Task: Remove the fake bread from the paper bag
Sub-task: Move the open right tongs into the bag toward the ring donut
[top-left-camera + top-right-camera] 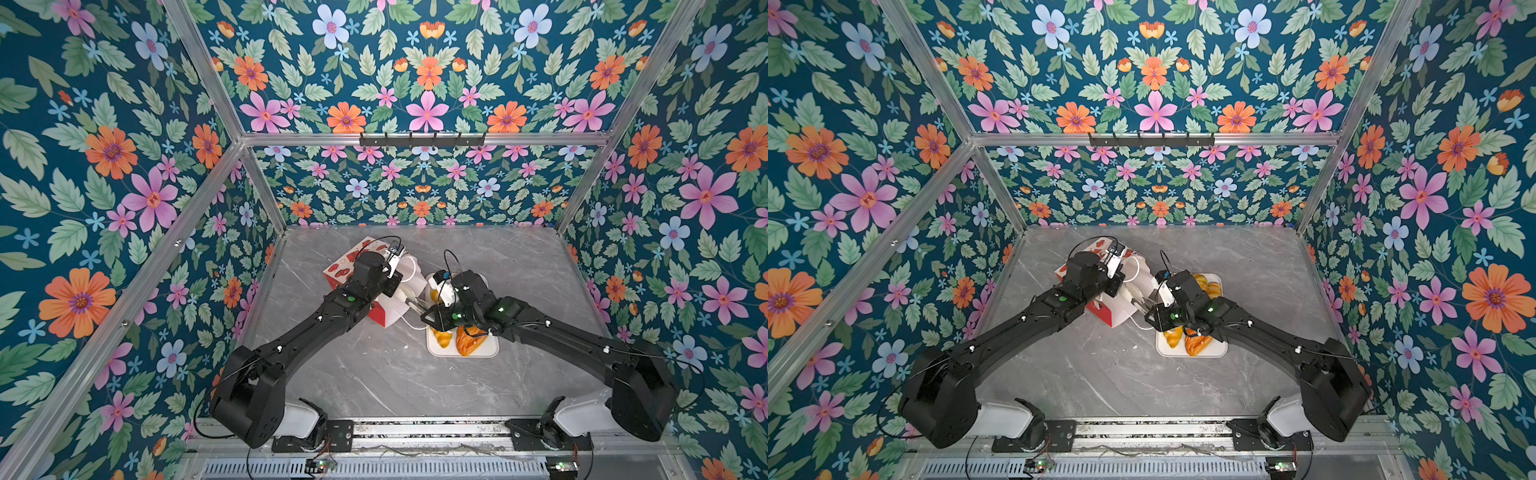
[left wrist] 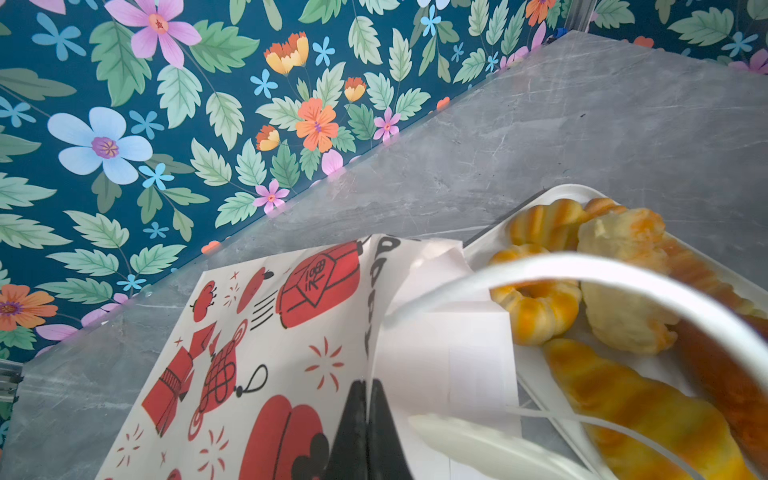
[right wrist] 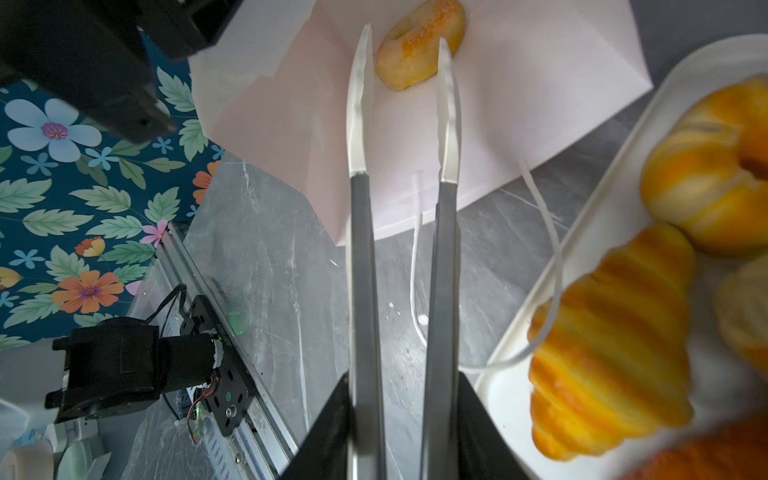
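The bag (image 1: pixel 338 270) lies on its side on the tabletop (image 1: pixel 374 374), its mouth turned toward the tray (image 1: pixel 461 353) just beside it. The left claw (image 2: pixel 367 386) is pinched tight on the bag's upper rim, at the fold where the printed outside meets the white inside, and the mouth stands agape.

One bagel (image 3: pixel 415 45) lies inside the bag on the white paper, a little way in from the mouth. The right claw (image 3: pixel 404 37) reaches into the mouth with its long fingers parted, the white tips on either side of the bagel. One tip looks to be against it and a thin gap seems to show at the other, but the angle is too steep to be sure, so this does not read as a firm grip.

The rest of the bread (image 3: pixel 611 332) sits on the tray: a striped croissant, a ring bun, a pale fluted bun and a darker orange pastry, packed close together. A white handle (image 3: pixel 557 249) trails from the bag across the tabletop and over the tray's rim, touching the croissant.
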Controlling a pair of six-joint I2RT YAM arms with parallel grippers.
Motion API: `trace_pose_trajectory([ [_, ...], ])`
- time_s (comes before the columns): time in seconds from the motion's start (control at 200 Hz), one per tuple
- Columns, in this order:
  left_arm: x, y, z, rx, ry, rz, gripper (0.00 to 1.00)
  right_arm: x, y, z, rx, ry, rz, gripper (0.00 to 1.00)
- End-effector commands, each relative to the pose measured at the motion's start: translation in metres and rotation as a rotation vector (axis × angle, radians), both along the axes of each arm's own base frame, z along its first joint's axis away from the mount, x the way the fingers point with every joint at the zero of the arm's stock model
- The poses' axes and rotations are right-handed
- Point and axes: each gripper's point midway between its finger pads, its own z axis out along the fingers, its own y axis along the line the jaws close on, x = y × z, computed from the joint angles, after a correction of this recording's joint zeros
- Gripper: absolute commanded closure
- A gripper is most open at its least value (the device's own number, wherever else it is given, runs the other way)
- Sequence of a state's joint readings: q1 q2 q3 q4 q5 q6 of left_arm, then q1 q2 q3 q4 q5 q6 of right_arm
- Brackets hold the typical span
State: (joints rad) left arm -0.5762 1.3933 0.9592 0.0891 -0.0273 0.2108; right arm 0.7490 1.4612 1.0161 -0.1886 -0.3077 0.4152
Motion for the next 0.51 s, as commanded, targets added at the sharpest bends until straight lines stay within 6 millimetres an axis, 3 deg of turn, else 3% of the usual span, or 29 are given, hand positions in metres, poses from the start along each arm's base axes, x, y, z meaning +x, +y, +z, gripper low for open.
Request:
trace_pose_trajectory([
  [0.0, -0.003, -0.001, 0.007, -0.007, -0.024, -0.022, 1.00, 0.015, 0.024, 0.016, 0.080, -0.054, 0.035, 0.64],
  [0.235, -0.005, -0.002, 0.005, 0.000, -0.010, -0.032, 1.00, 0.031, 0.041, -0.005, 0.074, 0.029, 0.008, 0.62],
  [0.26, -0.005, -0.002, 0.005, 0.000, -0.010, -0.031, 1.00, 0.033, 0.043, -0.020, 0.047, 0.060, -0.002, 0.62],
  [0.5, -0.003, -0.005, 0.002, -0.004, -0.002, -0.036, 1.00, 0.046, 0.049, -0.046, -0.008, 0.128, -0.042, 0.60],
])
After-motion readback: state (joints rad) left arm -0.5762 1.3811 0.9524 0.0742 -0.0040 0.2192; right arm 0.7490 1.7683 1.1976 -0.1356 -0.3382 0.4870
